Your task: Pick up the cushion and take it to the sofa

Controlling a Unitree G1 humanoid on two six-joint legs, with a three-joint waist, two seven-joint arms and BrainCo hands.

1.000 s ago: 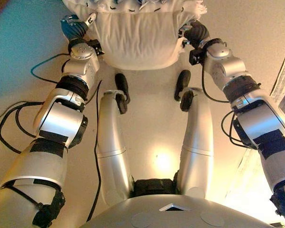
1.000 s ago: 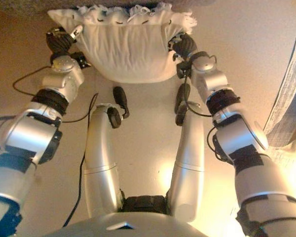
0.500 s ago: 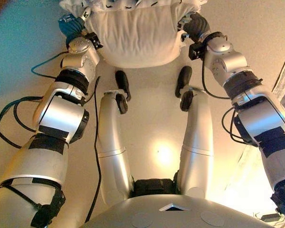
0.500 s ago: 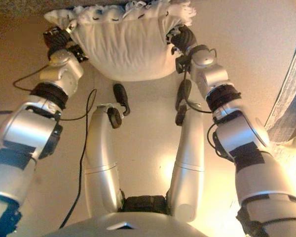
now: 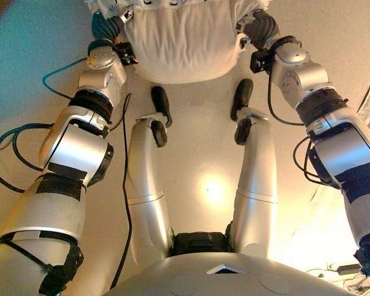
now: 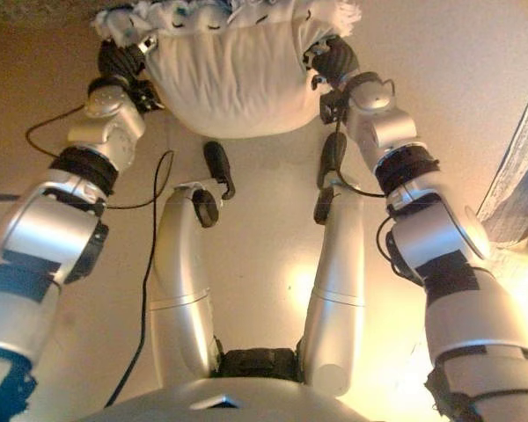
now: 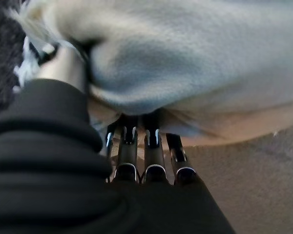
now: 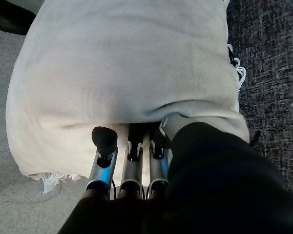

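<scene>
From my head, in the left eye view, the cushion [image 5: 184,37] hangs in front of me, clear of the floor [image 5: 203,142], clamped between my two hands. My left hand [image 5: 108,28] presses its left end and my right hand [image 5: 260,26] its right end; I squeeze from both sides because the cushion is soft and wide, and one hand alone would let it sag.

The right eye view shows the same hold, with the fringe [image 6: 202,13] along the cushion's far edge.

In my left wrist view my fingers [image 7: 154,139] reach under the cushion and my thumb [image 7: 63,70] digs into its upper face, so that hand is closing round the fabric. Dark woven fabric [image 7: 5,58] shows just beside the cushion; I judge it to be the sofa.

In my right wrist view most fingers [image 8: 136,146] are buried under the cushion's edge, while one [image 8: 104,141] lies outside against it; whether they curl I cannot tell. The dark fabric lies just beyond the cushion, so setting it down looks near.
</scene>
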